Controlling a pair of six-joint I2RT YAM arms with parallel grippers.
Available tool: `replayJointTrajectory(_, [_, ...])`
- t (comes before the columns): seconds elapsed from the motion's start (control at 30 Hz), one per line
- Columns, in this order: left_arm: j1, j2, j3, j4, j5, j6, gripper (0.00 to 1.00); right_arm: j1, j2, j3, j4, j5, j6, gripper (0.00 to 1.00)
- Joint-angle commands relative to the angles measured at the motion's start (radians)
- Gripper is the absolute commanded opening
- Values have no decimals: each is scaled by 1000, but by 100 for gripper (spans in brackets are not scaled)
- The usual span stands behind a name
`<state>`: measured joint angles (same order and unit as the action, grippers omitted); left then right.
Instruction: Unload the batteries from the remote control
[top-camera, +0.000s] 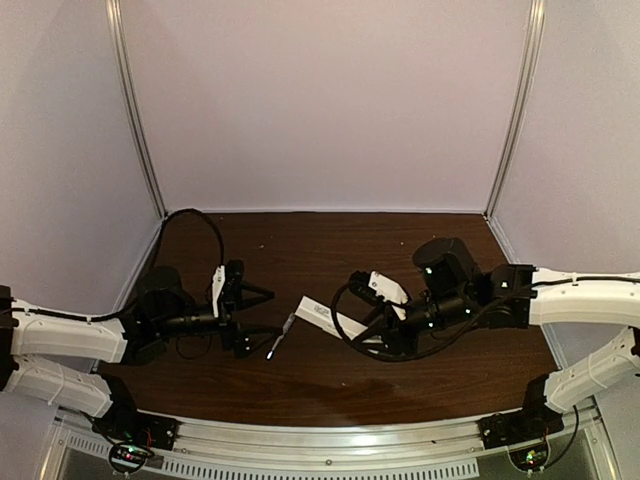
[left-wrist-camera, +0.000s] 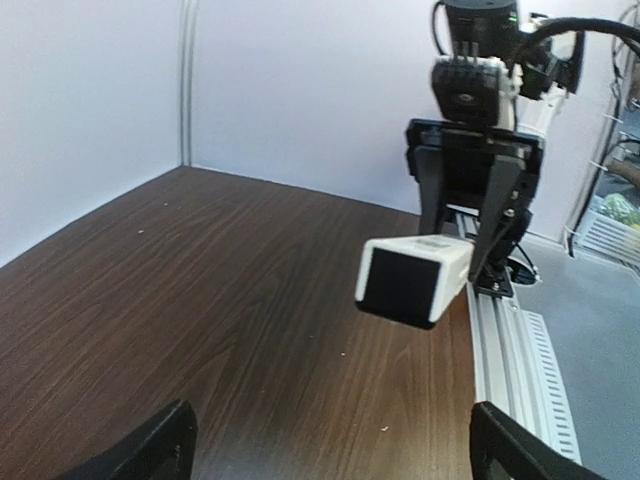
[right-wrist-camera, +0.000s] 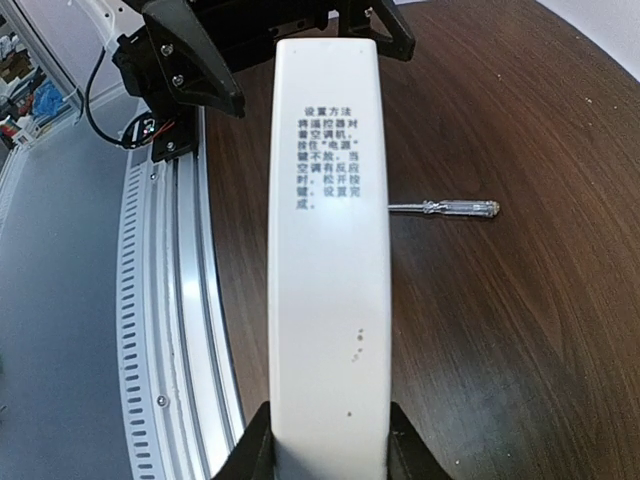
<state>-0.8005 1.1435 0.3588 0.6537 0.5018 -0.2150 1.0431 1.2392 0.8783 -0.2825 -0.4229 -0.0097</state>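
Item: right gripper (right-wrist-camera: 328, 452), clamping the near end of the remote control (right-wrist-camera: 328, 250), one finger pressing on each long edge. The bar is projecting straight ahead of the hand, clear of the table (right-wrist-camera: 520, 330), its printed face looking up at the wrist camera. No battery recess or cover seam is showing on that face, so whether cells are inside cannot be told. Item: screwdriver (right-wrist-camera: 440, 208), lying on the wood ahead of the hand and off to the side of the bar away from the rail (right-wrist-camera: 160, 330), apart from it and untouched. Item: left gripper (left-wrist-camera: 330, 440), standing wide open and empty, facing the dark free end of the remote, which is hanging ahead of and above its fingers (left-wrist-camera: 160, 445) without touching them. Step in hand, as judged: presenting the remote to the other arm, with the unloading itself not yet begun. Next move, as judged: the open hand will be needing to advance on the free end and reach the compartment face, apparently the one away from the right wrist camera, while the holding grip is resisting any twist.
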Motion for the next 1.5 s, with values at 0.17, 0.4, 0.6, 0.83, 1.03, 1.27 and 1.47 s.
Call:
replayJointTrajectory(0.17, [-6,115,-8,185,315,105,89,6,84,82,-89,-101,-82,0])
replayJointTrajectory(0.4, [-6,156,22,150,348,120,83,25,155,127,-124,-139,-108,0])
replayJointTrajectory(0.6, [-6,190,49,123,381,116,72,48,180,162,-131,-114,-108,0])
replayJointTrajectory(0.83, [-11,202,58,106,396,118,62,65,188,178,-126,-84,-97,0])
replayJointTrajectory(1.03, [-35,224,90,58,389,139,54,72,188,186,-128,-57,-91,0])
replayJointTrajectory(1.27, [-49,220,94,55,375,135,44,75,187,194,-132,-44,-89,0])
replayJointTrajectory(1.47, [-49,219,95,50,370,134,42,78,186,200,-130,-39,-86,0])
